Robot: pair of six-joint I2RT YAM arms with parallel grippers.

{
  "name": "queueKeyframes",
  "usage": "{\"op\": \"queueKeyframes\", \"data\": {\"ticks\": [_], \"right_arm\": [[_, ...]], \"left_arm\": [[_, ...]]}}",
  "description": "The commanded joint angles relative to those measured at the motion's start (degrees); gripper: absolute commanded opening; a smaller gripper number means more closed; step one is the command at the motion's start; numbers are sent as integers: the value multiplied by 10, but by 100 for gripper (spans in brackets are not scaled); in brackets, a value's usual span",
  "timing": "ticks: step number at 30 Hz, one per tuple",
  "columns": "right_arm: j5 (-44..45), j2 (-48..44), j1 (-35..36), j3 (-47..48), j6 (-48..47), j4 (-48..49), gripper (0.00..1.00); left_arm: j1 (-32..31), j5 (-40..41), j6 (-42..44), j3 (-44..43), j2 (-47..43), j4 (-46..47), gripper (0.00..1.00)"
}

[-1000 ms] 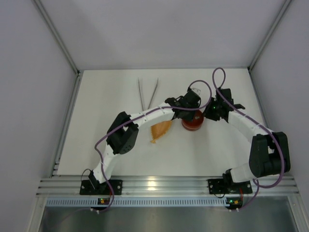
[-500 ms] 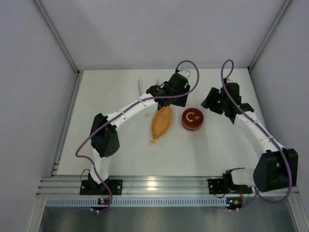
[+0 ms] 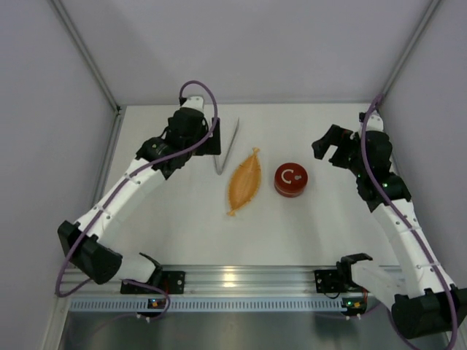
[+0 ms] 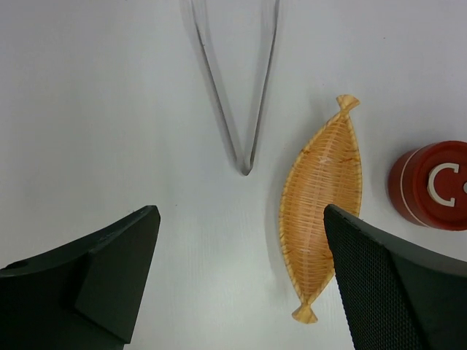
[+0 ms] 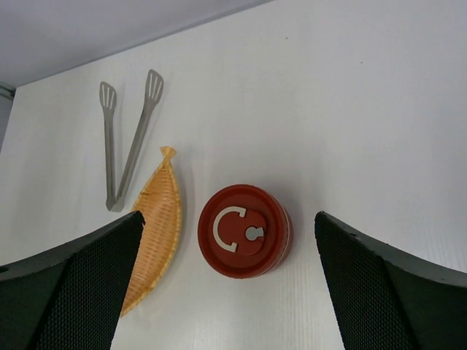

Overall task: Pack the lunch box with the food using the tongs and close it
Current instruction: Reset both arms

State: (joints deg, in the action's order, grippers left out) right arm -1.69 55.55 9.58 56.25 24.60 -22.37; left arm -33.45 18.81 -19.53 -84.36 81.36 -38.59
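**Lunch box** (image 3: 291, 179): closed, red lid with white squiggle seated on top. Stands mid-table (image 3: 168, 211), just right of the orange leaf tray (image 3: 244, 181) and apart from it. Contents hidden.

**Food:** none in view; tray bare. Presumably inside the box.

**Tongs** (image 5: 133, 146): flat on the table, left of the tray's far tip, touching neither tray nor gripper. Long axis: away from the arm bases, joined end toward the bases, flat tips toward the far wall.

**Left gripper** (image 4: 239, 233): spread wide, holding nothing. Partly hides the tongs in the overhead view; joined end straight ahead between its fingers in the wrist view. Nearer arm to the tongs.

**Right gripper** (image 3: 330, 146): spread wide, holding nothing. Right of the box and farther back; nearer arm to the box.

**Judged status:** apparently packed and closed; no further grasp called for.
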Motion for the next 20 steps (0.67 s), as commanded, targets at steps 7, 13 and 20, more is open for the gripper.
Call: {"op": "queueKeyframes", "data": {"ticks": [7, 13, 20], "right_arm": [[70, -88, 8, -35, -33, -5, 99], [70, -85, 8, -35, -35, -3, 99], [55, -85, 7, -32, -39, -1, 100]], "left_arm": [[62, -6, 6, 95, -107, 0, 99], [83, -38, 5, 112, -111, 14, 99], [87, -57, 5, 112, -106, 24, 99]]}}
